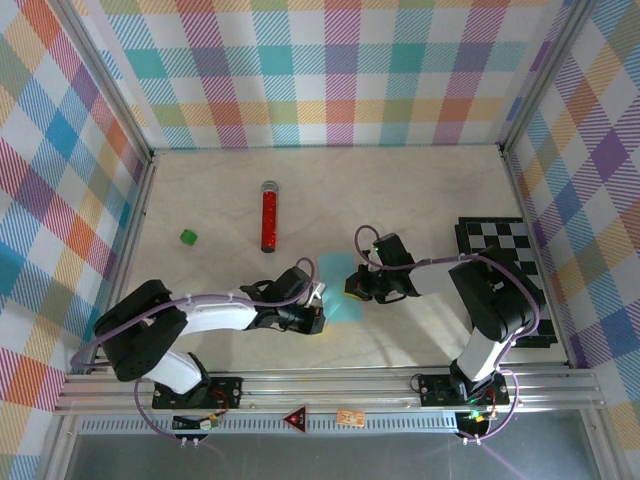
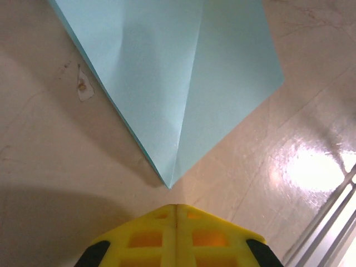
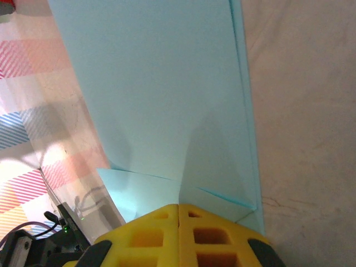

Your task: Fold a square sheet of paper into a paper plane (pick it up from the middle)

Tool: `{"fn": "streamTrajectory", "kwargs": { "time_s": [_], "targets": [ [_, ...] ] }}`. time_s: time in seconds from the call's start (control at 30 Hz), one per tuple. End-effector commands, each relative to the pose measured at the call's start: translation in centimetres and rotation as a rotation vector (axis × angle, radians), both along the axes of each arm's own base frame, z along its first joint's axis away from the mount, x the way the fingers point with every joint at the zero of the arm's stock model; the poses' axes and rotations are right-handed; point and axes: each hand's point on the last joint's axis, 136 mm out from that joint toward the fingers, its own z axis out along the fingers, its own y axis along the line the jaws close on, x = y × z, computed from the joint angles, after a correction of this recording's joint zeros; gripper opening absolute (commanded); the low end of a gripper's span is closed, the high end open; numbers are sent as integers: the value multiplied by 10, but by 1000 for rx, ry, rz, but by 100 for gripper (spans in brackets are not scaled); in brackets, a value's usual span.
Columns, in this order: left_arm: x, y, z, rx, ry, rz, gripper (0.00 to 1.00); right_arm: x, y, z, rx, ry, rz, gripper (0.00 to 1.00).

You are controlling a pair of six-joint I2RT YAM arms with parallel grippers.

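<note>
A glossy, pale beige marbled tabletop [image 1: 430, 190] sits inside a booth whose far and side walls [image 1: 330, 70] are covered in pastel plaid, and a silver metal rail [image 1: 330, 385] runs along its near edge. A thin light cyan sheet of paper [image 1: 338, 290], partly folded with a lengthwise crease and a pointed corner, lies in the near middle of the table between the two arms. The left gripper [image 1: 320, 294] points at it from the left. In the left wrist view its yellow fingertips are pressed together on nothing, and the paper's [image 2: 183, 72] pointed corner lies just beyond the gripper [image 2: 177, 214]. The right gripper [image 1: 352, 290] reaches in from the right. Its jaws are also closed, with the tip [image 3: 178, 211] right at the edge of the paper [image 3: 167, 94] where two small folded flaps meet. I cannot tell whether it pinches the sheet. Farther back on the left lies a red glittery tube [image 1: 269, 217] with a small green cube [image 1: 188, 237] to its left. A black-and-white checkered board [image 1: 510, 250] lies against the right wall. A small pale scuff [image 2: 83, 89] marks the table beside the paper.
</note>
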Motion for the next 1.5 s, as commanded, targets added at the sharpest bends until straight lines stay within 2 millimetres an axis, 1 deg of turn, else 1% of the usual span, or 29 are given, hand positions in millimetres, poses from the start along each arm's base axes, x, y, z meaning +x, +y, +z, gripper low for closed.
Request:
{"fn": "streamTrajectory", "kwargs": {
  "time_s": [0.0,0.03,0.1,0.17,0.23,0.3,0.33,0.4,0.43,0.6,0.73,0.87,0.97,1.13,1.2,1.33,1.47],
  "targets": [
    [9,-2,23,-20,-77,9,6,6,6,18,66,-58,24,12],
    [17,-4,31,-31,-104,30,6,8,11,32,105,-97,32,19],
    [31,-8,40,-40,-129,54,6,11,11,52,133,-157,22,27],
    [48,-10,44,-41,-146,99,5,10,2,61,92,-181,-2,30],
    [65,-15,49,-61,-146,137,4,6,-16,56,-14,-169,-43,33],
    [76,-21,51,-78,-151,147,4,-3,-29,51,-75,-137,-57,34],
    [82,-23,50,-71,-151,155,4,-10,-33,49,-86,-116,-56,34],
    [88,-24,42,-33,-142,151,3,-23,-35,46,-72,-78,-50,34],
    [89,-24,36,-11,-138,144,2,-29,-37,43,-65,-55,-55,34],
    [89,-21,13,48,-109,138,0,-47,-39,38,-44,1,-67,34],
    [86,-17,-2,73,-90,136,0,-61,-34,34,-57,68,-37,35],
    [79,-11,-19,106,-61,127,0,-68,-27,28,-107,94,5,36],
    [75,-8,-23,114,-55,117,0,-69,-29,22,-136,107,-1,37],
    [69,-6,-29,122,-42,95,0,-67,-19,24,-97,110,21,38],
    [69,-5,-30,128,-37,95,0,-65,-20,22,-111,108,17,38],
    [68,-4,-31,132,-35,89,0,-62,-19,17,-121,106,11,40],
    [69,-6,-30,127,-37,89,0,-60,-13,13,-103,120,18,40]
  ]
}}
